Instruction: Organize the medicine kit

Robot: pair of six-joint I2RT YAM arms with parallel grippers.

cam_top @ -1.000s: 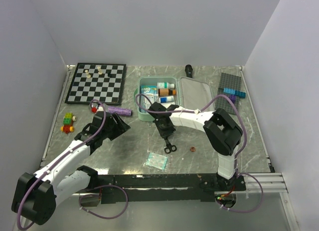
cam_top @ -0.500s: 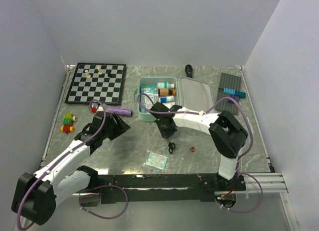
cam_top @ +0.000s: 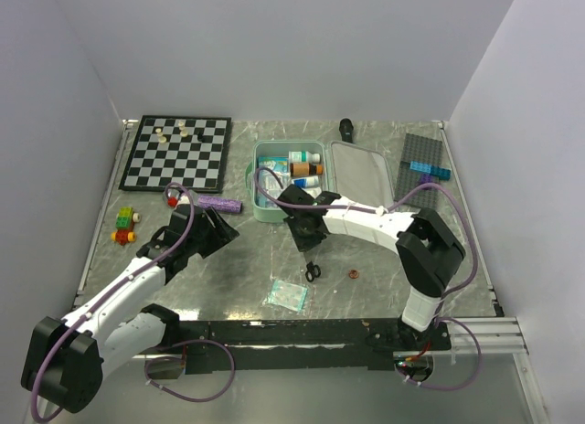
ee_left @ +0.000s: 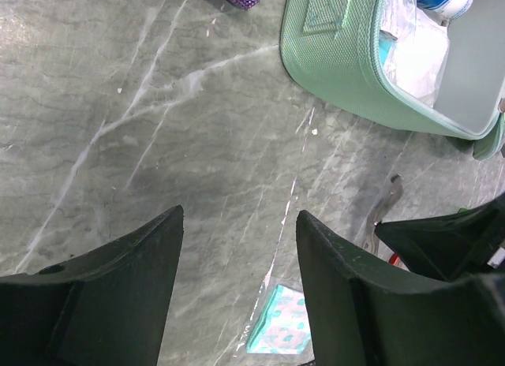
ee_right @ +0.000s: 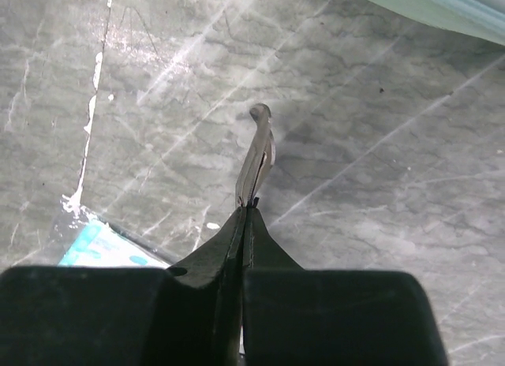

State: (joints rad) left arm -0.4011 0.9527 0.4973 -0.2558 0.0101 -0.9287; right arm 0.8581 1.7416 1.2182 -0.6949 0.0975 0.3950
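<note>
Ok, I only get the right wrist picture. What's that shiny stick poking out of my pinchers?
Observer: Likely a blade: the top view shows small black-handled scissors right under your right gripper.
Operator: Is the medicine kit open?
Observer: Yes, the medicine kit lies open beside it, lid flat to the right, bottles inside.
Operator: And my other arm?
Observer: The left gripper is open, holding nothing, close to a purple tube.
</note>
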